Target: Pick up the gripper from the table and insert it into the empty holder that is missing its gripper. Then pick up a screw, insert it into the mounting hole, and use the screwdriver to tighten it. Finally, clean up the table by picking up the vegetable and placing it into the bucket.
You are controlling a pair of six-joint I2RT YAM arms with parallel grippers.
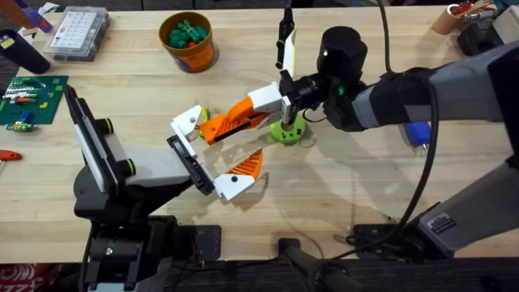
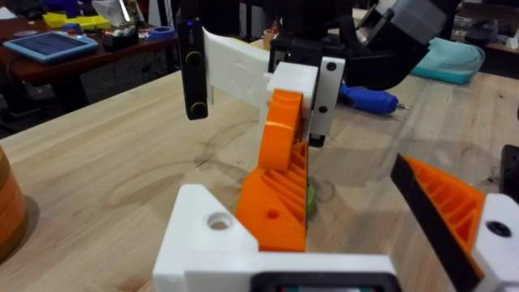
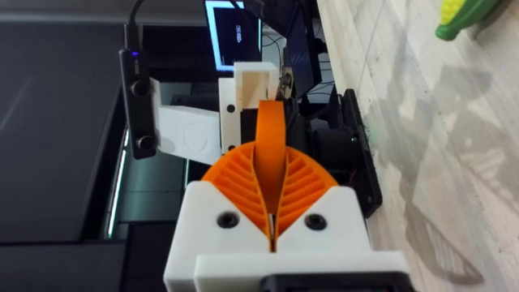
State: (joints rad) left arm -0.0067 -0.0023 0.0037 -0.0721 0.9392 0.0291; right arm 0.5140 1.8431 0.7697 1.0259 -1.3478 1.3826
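Overhead, right pincer (image 1: 243, 116) clamping gripper (image 1: 229, 120), at holder (image 1: 188, 122)

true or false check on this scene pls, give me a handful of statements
1. The right hand is shut on the orange ribbed plastic wedge finger. True.
2. The lime-green round toy disc sits inside the small round orange pot. False: it lies on the wooden table, below the right hand.
3. The stubby blue plastic screwdriver lies on the table by the right arm. True.
4. The orange pot is empty. False: it holds dark green lumpy pieces.
5. The left hand is shut. False: it is open, its flat white bracket well apart from its other finger.
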